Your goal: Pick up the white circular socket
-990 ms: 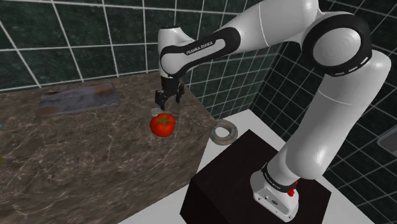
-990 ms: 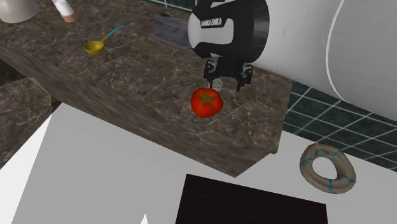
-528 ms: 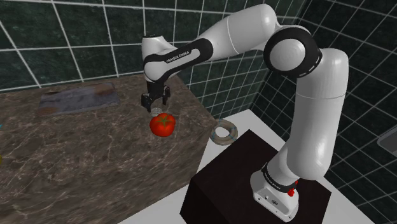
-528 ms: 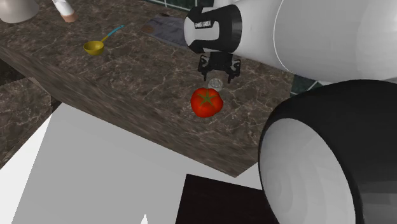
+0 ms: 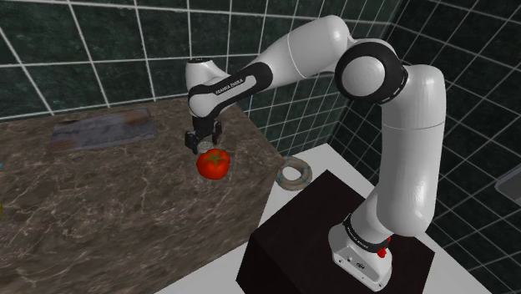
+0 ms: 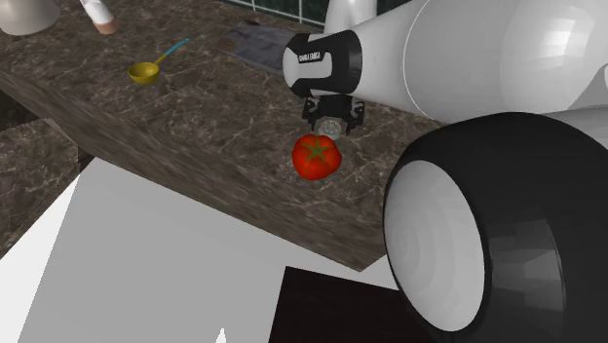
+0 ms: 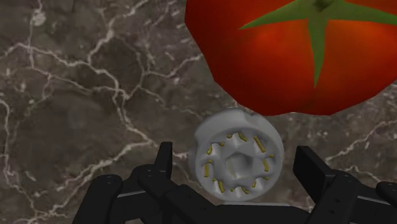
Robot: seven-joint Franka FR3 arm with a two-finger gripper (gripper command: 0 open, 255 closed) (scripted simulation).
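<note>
The black stand (image 5: 334, 242) sits at the lower right of the shoulder view, on a white floor (image 5: 467, 276). Just past it, a grey ring (image 5: 294, 174) lies on the floor by the corner of the worktop. The white arm (image 5: 409, 167) goes up from the stand and bends over to the middle of the picture.

There, on the dark stone worktop (image 5: 100, 200), sits a red tomato (image 5: 214, 163). Right behind it the black gripper (image 5: 200, 144) points down, low over the worktop.

In the wrist view the gripper stands wide apart. One finger is on each side of the round socket (image 7: 238, 162), and neither one touches it. The socket is pale grey-white, with little yellow bits around a hole in its middle. It lies flat on the worktop, close by the tomato. I cannot tell if they touch.

Farther back, a flat grey mat (image 5: 104, 131) lies at the upper left, below a dark green tiled wall (image 5: 100, 50). In the second exterior view, a yellow scoop (image 6: 146, 70) with a blue handle lies at the upper left.
</note>
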